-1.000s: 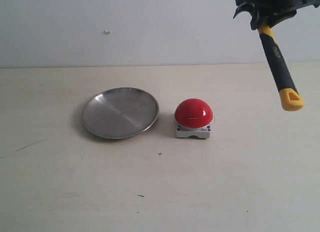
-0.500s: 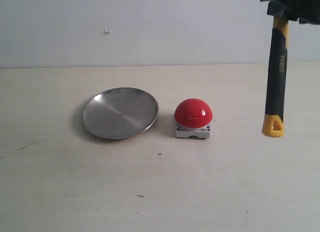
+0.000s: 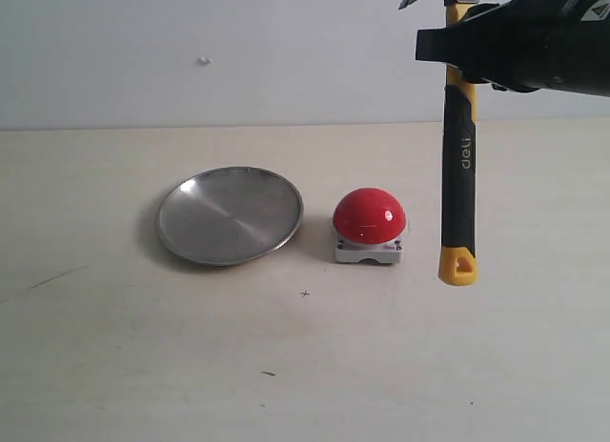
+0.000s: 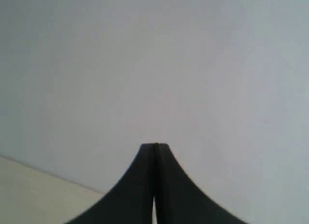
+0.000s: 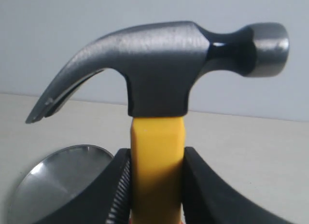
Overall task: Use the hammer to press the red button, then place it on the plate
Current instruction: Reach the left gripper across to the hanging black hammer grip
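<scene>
Quick update: the small claw hammer with the dark metal head, yellow shaft and black rubber sleeve [image 3: 458,166] isn't slanted like it was a second ago, when its yellow looped butt [image 3: 457,267] kicked out to the right. Now it hangs straight down, head up. My right gripper [image 3: 459,48] has carried it left and up, so the butt goes from well right of the big glossy red dome button on its grey-white square base [image 3: 369,216] to just beside it, about level with that base in the exterior view.
</scene>
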